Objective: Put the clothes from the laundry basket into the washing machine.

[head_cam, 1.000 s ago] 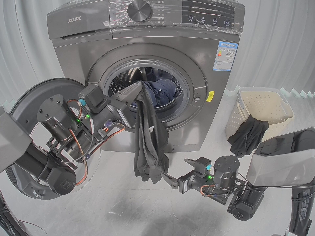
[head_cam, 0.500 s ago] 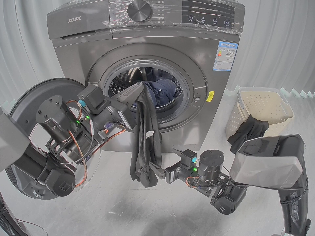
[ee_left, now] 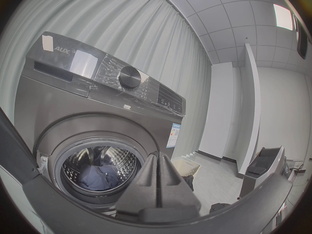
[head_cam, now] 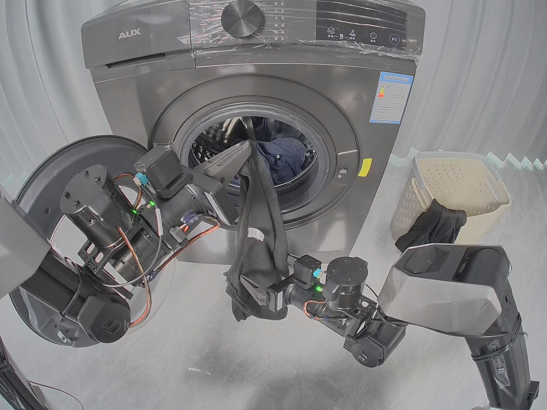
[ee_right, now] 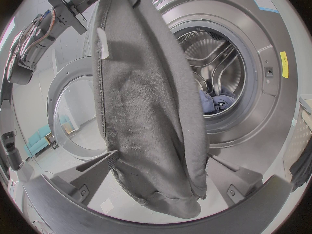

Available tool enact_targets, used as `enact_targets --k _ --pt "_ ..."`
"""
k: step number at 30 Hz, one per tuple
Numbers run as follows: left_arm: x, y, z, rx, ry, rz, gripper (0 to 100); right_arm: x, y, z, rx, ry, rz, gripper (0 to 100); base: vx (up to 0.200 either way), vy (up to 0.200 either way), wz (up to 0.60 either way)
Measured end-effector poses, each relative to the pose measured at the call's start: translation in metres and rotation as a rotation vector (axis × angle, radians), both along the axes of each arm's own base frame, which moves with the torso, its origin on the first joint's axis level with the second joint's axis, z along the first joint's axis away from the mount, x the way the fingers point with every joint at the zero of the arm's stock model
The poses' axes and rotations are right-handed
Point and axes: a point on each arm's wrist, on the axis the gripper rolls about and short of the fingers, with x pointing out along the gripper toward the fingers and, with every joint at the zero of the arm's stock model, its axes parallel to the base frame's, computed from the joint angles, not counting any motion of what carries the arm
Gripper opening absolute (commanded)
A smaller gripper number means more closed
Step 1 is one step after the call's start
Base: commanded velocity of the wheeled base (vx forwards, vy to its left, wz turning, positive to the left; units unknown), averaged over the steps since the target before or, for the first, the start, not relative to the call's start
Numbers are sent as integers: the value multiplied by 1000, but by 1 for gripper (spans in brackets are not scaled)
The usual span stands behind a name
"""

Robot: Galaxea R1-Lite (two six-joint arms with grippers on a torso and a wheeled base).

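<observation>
My left claw (head_cam: pixel 245 151) pinches the dark garment (head_cam: pixel 259 226) at the drum (head_cam: pixel 288 143) mouth; I'd close the spread right claw (ee_right: pixel 162 171) on its hanging tail, then lift that in first

Noted black cylindrical motor housings on left arm (head_cam: pixel 94 200) and right arm (head_cam: pixel 347 283), each with a green light and teal connector (head_cam: pixel 141 179). Saw orange braided cables (head_cam: pixel 149 291) along both, pale grey angular shell (head_cam: pixel 450 286) up right arm, dark wedge-shaped fingers on left gripper (ee_left: pixel 158 155).
</observation>
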Motion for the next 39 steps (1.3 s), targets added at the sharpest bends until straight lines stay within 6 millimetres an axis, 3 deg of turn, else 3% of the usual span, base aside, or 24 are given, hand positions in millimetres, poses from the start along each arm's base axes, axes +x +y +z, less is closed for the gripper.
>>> enact_targets --k 7,14,15,26,39 --pt "-5 0 4 -4 -8 -9 0 29 12 3 38 -66 -38 100 0 0 0" --pt "-11 3 9 -11 -19 -13 0 45 14 1 56 -92 -102 100 0 0 0" --pt "-12 3 9 -13 -21 -13 0 46 14 0 56 -93 -104 0 0 0 0" --pt "-9 11 8 -9 -15 13 0 50 7 -2 55 -89 -130 0 0 0 0" --pt "1 43 -16 47 67 115 0 64 -38 37 79 -127 -228 0 0 0 0"
